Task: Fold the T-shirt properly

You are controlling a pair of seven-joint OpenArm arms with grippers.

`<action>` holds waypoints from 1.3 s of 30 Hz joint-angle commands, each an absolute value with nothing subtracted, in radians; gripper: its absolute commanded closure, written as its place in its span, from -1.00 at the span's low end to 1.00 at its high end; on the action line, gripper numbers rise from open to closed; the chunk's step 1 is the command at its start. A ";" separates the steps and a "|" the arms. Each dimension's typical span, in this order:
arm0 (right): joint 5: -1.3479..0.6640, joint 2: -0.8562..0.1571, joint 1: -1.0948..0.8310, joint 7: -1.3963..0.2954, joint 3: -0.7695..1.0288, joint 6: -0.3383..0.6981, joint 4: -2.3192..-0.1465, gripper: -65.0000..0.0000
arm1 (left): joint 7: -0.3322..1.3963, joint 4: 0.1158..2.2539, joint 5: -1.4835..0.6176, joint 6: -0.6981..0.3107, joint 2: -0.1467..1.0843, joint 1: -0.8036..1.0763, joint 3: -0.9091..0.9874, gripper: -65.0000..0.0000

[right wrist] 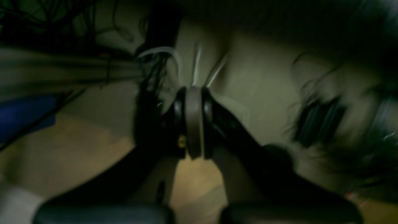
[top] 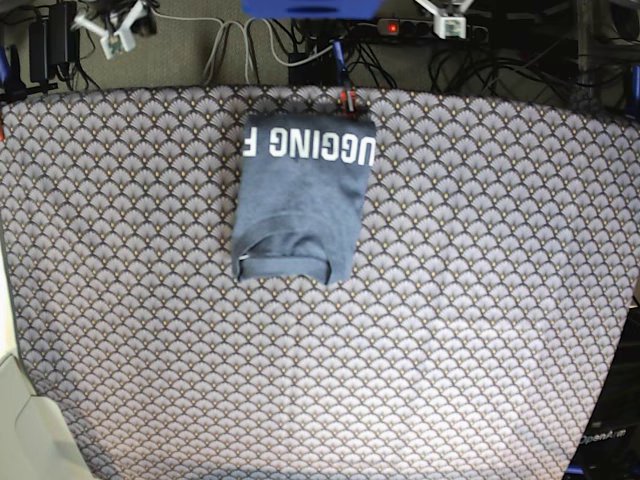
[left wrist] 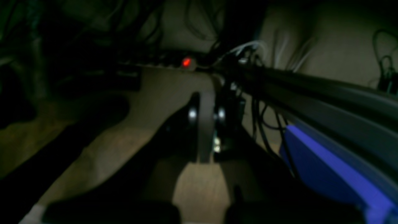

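Observation:
The T-shirt (top: 300,195) lies folded into a compact slate-blue rectangle at the back middle of the table in the base view. White capital lettering shows along its far edge, and the neckline faces the front. Both grippers show at the top edge of the base view. In the left wrist view my left gripper (left wrist: 205,107) is shut with its pads together, holds nothing, and hangs over a dim floor. In the right wrist view my right gripper (right wrist: 194,109) is also shut and empty, over a dim floor with cables. The T-shirt is out of both wrist views.
The scallop-patterned tablecloth (top: 460,300) covers the whole table. Behind the table's far edge are cables and a power strip with a red light (top: 392,27), which also shows in the left wrist view (left wrist: 186,62). A blue part (left wrist: 329,171) and a dark rail lie to the left gripper's right.

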State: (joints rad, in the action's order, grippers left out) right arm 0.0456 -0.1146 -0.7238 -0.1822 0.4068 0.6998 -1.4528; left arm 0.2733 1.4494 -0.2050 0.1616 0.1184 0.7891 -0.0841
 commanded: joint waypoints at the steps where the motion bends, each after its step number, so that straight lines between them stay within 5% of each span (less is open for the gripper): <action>1: 0.035 -0.137 -0.707 -0.137 0.414 0.698 -1.399 1.00 | 0.231 1.402 -0.200 0.166 0.117 0.788 -0.101 0.99; 13: 0.041 -0.268 -0.358 0.285 0.466 0.698 -0.489 1.00 | -0.170 0.670 -0.205 0.170 0.016 0.516 -0.176 0.99; 21: 0.042 -0.265 -0.308 0.323 0.239 0.698 -0.360 1.00 | -0.300 0.294 -0.200 0.166 0.024 0.337 -0.176 0.99; 33: 0.042 -0.139 -0.265 0.325 0.038 0.007 -0.246 1.00 | -0.213 0.087 -0.196 0.166 0.091 0.143 -0.231 0.99; 39: 0.041 -0.117 -0.214 0.318 -0.035 -0.180 -0.188 1.00 | -0.193 0.084 -0.203 0.166 0.091 0.108 -0.245 0.99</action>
